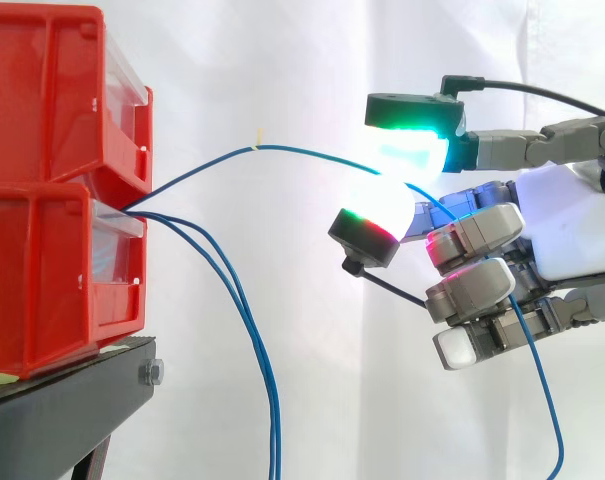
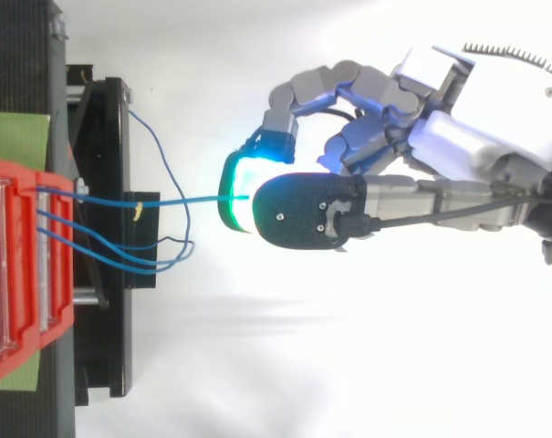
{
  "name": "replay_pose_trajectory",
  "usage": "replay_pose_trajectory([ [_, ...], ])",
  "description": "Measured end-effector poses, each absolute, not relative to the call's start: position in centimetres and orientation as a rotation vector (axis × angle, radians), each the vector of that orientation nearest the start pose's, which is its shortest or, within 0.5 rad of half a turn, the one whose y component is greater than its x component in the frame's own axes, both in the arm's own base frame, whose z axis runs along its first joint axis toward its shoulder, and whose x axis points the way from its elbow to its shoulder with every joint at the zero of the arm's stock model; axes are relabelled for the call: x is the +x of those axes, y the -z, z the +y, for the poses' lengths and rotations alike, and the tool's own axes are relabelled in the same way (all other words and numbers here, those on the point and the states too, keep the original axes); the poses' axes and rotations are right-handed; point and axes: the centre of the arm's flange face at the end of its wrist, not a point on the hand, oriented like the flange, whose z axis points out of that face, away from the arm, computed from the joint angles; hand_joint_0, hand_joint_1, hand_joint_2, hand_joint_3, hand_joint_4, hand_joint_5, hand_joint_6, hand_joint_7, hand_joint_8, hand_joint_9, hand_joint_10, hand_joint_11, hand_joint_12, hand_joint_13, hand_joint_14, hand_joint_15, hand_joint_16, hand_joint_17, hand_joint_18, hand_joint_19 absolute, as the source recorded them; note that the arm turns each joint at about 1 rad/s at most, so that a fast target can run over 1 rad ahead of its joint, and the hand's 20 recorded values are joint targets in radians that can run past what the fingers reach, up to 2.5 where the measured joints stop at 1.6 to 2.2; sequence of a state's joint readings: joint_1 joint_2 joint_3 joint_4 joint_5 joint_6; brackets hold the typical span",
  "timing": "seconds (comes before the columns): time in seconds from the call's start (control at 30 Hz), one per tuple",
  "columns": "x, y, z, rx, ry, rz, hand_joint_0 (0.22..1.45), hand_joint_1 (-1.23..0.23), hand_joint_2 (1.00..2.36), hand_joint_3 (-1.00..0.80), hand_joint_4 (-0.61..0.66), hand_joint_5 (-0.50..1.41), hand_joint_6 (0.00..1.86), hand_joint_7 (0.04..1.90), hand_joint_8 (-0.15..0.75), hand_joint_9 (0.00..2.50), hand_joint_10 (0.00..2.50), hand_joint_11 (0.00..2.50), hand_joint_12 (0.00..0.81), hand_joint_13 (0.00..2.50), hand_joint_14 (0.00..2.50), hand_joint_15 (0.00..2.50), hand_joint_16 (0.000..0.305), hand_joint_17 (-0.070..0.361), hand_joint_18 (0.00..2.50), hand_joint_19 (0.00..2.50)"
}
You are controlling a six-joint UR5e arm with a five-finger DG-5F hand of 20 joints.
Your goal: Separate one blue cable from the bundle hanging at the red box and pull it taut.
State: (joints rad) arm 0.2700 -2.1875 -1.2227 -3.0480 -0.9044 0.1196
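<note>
Three blue cables come out of the gap between the stacked red bins (image 1: 52, 190). One blue cable (image 1: 282, 149), marked with a small yellow tag (image 1: 259, 139), runs up and right from the bins into my hand (image 1: 572, 230). My hand is shut on it, pinching it between glowing fingertips (image 1: 387, 205); the loose end drops down below the hand. In the top view this cable (image 2: 189, 199) stretches nearly straight from the bins to the pinch, with a slight arc in the side view. The other two blue cables (image 1: 247, 310) hang down loosely from the bins.
The red bins (image 2: 25, 274) sit on a black stand (image 1: 72, 390) at the left. A white curtain is behind everything. The hanging cables loop below the stand's edge (image 2: 166, 260).
</note>
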Motion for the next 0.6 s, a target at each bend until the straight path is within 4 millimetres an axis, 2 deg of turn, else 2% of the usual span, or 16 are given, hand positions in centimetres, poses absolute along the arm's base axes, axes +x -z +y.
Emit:
replay_pose_trajectory([
  [0.6,71.09,-29.34,-0.53,1.497,-0.866,0.977,0.67,-0.72,1.03,-0.07,-0.23,-0.19,0.95,1.16,0.214,0.98,0.74,1.56,0.320,1.14,0.04,1.66,0.046,0.103,0.71,0.80],
])
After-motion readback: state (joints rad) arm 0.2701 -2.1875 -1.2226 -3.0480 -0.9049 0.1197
